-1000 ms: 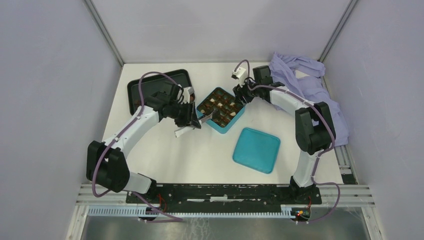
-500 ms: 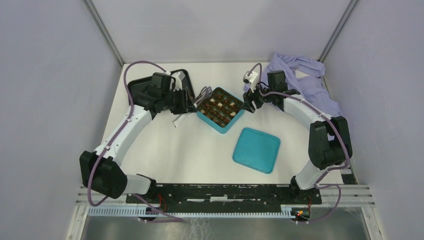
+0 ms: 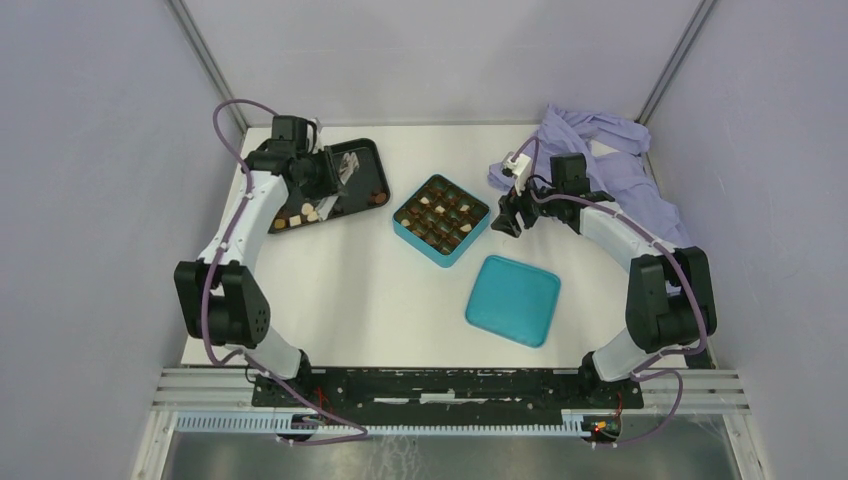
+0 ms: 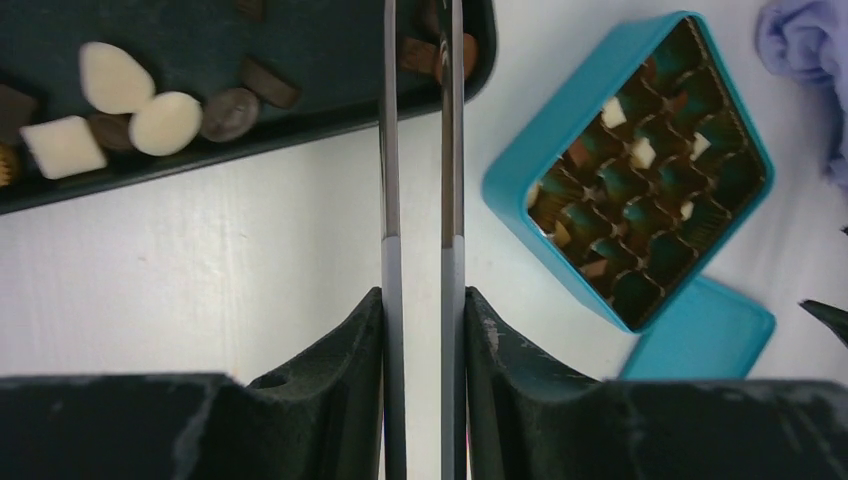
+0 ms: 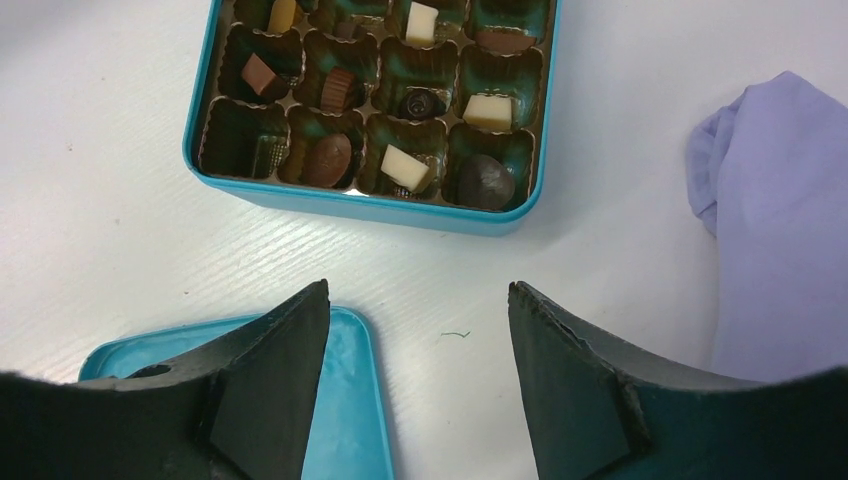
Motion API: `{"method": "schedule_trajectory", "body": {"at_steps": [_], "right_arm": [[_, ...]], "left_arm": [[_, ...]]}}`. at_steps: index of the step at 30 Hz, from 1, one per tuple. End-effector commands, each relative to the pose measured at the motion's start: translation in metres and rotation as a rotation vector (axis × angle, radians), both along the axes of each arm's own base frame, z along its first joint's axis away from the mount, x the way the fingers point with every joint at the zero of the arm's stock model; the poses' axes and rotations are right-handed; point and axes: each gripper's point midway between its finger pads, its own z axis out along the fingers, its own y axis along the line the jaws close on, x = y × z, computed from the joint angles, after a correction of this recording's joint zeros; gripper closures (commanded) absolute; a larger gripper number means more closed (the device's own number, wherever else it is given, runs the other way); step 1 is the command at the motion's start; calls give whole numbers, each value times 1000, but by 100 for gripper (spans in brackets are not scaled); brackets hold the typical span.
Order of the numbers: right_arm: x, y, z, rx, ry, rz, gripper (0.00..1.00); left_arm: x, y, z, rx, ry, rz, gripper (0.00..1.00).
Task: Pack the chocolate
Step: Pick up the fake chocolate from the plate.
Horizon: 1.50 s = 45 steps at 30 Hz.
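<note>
On the black tray [image 3: 362,150], loose chocolate [image 4: 165,122] is kept; more sits in the teal box [image 3: 400,222]. Left gripper [image 4: 421,40]: nearly closed, tongs held. Right gripper [image 5: 415,300]: spread wide, nothing held.

left claw [image 4: 420,130] nearly closed, right claw [image 5: 418,330] spread
</note>
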Motion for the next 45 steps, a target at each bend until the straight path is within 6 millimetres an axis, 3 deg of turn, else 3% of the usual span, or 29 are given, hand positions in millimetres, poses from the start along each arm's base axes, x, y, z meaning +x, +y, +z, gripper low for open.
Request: {"method": "schedule_trajectory", "body": {"at_steps": [1, 8, 24, 35, 45], "right_arm": [[3, 5, 17, 41, -60, 28, 28], [4, 6, 13, 51, -38, 34, 28], [5, 7, 5, 48, -5, 35, 28], [5, 8, 1, 47, 12, 37, 28], [5, 8, -2, 44, 16, 39, 28]], "left_arm": [[17, 36, 9, 144, -29, 4, 65], [29, 57, -7, 207, 20, 6, 65], [30, 65, -39, 262, 122, -40, 63], [34, 70, -44, 287, 132, -37, 60], [36, 72, -37, 289, 111, -5, 60]]}}
